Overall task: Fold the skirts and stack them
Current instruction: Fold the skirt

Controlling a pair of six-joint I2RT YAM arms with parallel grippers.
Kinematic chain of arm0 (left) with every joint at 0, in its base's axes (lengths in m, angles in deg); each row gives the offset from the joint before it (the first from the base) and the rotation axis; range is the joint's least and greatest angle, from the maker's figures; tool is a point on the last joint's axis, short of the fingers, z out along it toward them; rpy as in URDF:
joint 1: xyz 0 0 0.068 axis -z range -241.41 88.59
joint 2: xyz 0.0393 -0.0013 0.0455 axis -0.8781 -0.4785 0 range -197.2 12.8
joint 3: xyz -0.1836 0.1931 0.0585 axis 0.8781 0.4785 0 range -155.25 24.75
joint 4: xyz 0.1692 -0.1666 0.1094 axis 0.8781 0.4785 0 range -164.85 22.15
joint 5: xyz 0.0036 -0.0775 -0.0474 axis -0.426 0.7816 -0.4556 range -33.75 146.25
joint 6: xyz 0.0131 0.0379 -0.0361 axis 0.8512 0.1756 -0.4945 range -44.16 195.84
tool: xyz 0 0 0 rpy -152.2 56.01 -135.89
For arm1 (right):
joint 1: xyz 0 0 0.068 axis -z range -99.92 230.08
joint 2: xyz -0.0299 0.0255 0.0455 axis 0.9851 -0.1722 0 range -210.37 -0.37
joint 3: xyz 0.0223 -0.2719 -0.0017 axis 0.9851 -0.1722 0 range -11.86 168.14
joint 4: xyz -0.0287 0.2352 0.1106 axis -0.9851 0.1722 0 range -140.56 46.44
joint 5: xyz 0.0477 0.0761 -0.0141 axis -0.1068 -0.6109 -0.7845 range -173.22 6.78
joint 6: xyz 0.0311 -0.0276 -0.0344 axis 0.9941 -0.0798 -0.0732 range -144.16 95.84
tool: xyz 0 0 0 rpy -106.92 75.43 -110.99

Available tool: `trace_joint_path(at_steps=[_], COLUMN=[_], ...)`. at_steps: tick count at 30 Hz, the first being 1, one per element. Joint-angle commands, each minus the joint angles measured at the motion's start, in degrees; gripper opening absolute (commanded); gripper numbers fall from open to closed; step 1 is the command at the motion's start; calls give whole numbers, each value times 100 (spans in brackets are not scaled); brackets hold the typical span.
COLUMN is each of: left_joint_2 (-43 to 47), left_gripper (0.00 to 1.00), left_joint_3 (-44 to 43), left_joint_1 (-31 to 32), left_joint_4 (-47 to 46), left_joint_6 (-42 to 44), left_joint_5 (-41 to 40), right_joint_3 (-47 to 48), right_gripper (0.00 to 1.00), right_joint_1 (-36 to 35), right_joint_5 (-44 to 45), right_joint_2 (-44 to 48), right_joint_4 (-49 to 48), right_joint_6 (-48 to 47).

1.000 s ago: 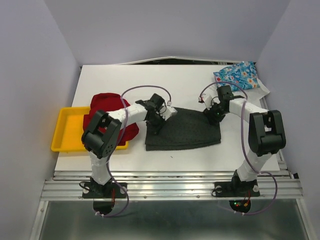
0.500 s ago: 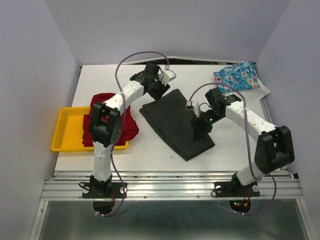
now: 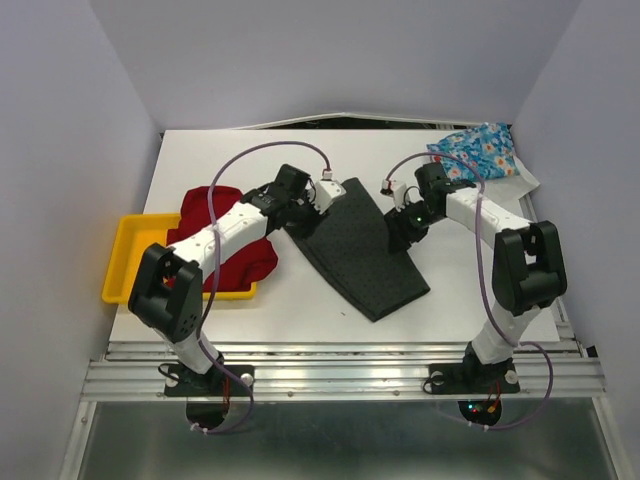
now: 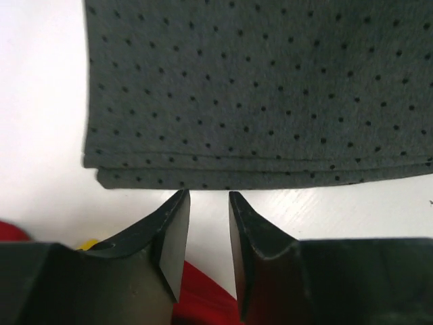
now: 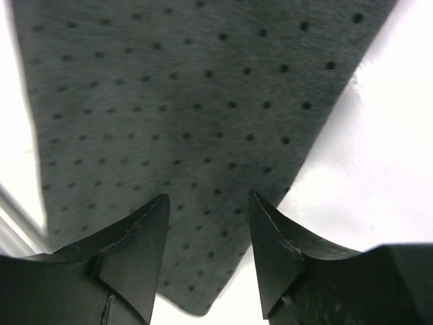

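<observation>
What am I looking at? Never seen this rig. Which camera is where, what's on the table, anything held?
Two robot arms, left arm and right arm, are bolted at the near edge of a white table. The wide picture comes from a fixed camera above and behind them; the close-ups come from a camera on each wrist. On the table: a grey dotted skirt in the middle, layered, a red skirt partly in a yellow tray on the left, a blue floral skirt at the far right corner. Both pairs of jaws stand open at the grey skirt; nothing is held.
</observation>
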Motion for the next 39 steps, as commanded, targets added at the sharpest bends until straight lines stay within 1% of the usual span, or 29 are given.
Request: trace_joint_path(at_steps=[1,3,5,6,8,9,10,11,13,14,15,17,18,20,23,24,25,26,27,28,31,32,33,34,36,37,39], left_joint_2=[-162,-258,-364,-460,-549,-688,-690,-837,-1040,-1154,-1416,-1786,-2162,-2446,-2772,-2894,-2939,-2974,-3036,-3045,-2835,-2721,-2415,-2247,-1791,-1649,-1298], left_gripper=[36,30,26,18,13,7,5,4,0,0,0,0,0,0,0,0,0,0,0,0,0,0,0,0,0,0,0], left_joint_3=[270,349,332,271,192,96,95,-10,-142,-212,-352,-572,-808,-968,-1231,-1432,-1522,-1609,-1776,-1838,-1682,-1559,-1410,-1095,-856,-707,-583], left_joint_1=[-105,-201,-324,-394,-684,-868,-869,-956,-957,-957,-949,-948,-948,-931,-765,-686,-607,-449,-369,-281,-298,-376,-447,-508,-684,-720,-755], left_joint_4=[-33,-86,-104,-130,-200,-261,-262,-305,-280,-280,-306,-184,-157,-165,-341,-358,-385,-402,-429,-420,-560,-770,-885,-1008,-1245,-1290,-1412], left_joint_6=[-574,-767,-873,-960,-1224,-1373,-1374,-1435,-1427,-1410,-1462,-1445,-1401,-1366,-1383,-1374,-1366,-1392,-1427,-1505,-1699,-1839,-1919,-2006,-2217,-2262,-2358], left_joint_5=[-89,-45,43,87,463,752,842,904,1001,1123,1142,1080,1080,1229,1396,1423,1432,1440,1441,1484,1476,1467,1458,1449,1449,1519,1695], right_joint_3=[-276,-461,-689,-890,-1076,-1242,-1314,-1393,-1499,-1525,-1490,-1280,-1192,-990,-823,-709,-673,-647,-603,-568,-278,-190,-94,90,250,329,531], right_gripper=[54,54,53,53,50,49,49,47,46,43,42,32,32,30,30,29,28,25,24,24,24,24,24,25,25,26,29], right_joint_1=[-15,-15,-15,-67,-129,-182,-182,-234,-235,-235,-235,-235,-235,-235,-235,-235,-235,-235,-235,-235,-235,-235,-235,-235,-235,-235,-235], right_joint_5=[468,468,459,485,529,547,556,582,600,565,313,-31,-372,-594,-762,-710,-614,-491,-107,71,660,705,723,732,697,679,635], right_joint_2=[-251,-295,-261,-234,-225,-208,-190,-173,-120,-94,-94,-50,29,248,837,1099,1224,1338,1522,1576,1533,1472,1401,1227,1032,927,621], right_joint_4=[-534,-543,-587,-552,-395,-263,-262,-140,1,106,464,1079,1222,1373,1172,945,751,558,112,-241,-682,-814,-1033,-1148,-1498,-1631,-1939], right_joint_6=[150,159,159,150,150,142,133,133,80,10,-86,-464,-517,-387,35,201,577,764,1035,1116,1415,1486,1591,1853,2196,2511,2944])
